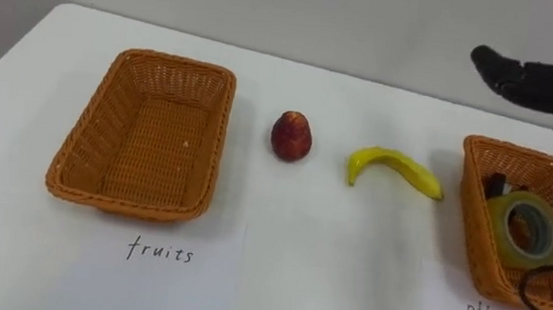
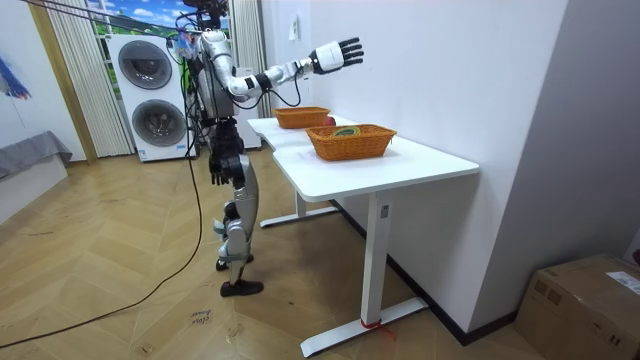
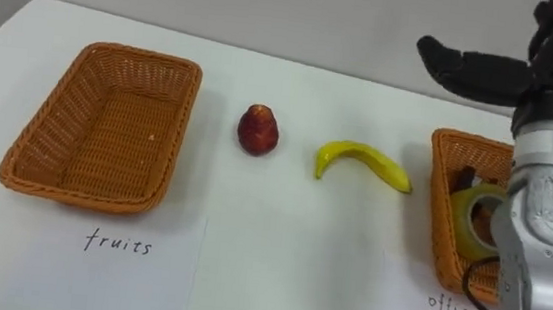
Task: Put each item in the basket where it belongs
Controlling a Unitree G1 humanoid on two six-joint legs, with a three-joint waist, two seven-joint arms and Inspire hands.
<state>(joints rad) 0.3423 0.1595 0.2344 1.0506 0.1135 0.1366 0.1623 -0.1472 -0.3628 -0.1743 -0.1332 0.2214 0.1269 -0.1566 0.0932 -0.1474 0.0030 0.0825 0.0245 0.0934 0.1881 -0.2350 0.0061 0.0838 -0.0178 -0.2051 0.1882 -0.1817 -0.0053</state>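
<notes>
Right hand (image 1: 534,85) raised at two o'clock near the office basket (image 1: 473,222), fingers straight and apart; banana (image 1: 396,168) and perhaps a peach (image 1: 291,136) at twelve.

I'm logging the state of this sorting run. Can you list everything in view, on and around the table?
left basket: 1, orange-brown wicker, table's left, empty
right basket: 1, orange-brown wicker, table's right edge
tape roll: 1, yellowish, inside right basket
dark item: 1, black, inside right basket, too hidden to name
red fruit: 1, red, on the table between the baskets
banana: 1, yellow, on the table right of the red fruit
paper labels: 2, white, one before each basket
table: 1, white
washing machines: 2, white, stacked behind the robot
cardboard box: 1, brown, on the floor
right hand: black, raised near right basket, fingers straight
left hand: dark, hanging at the robot's side
</notes>
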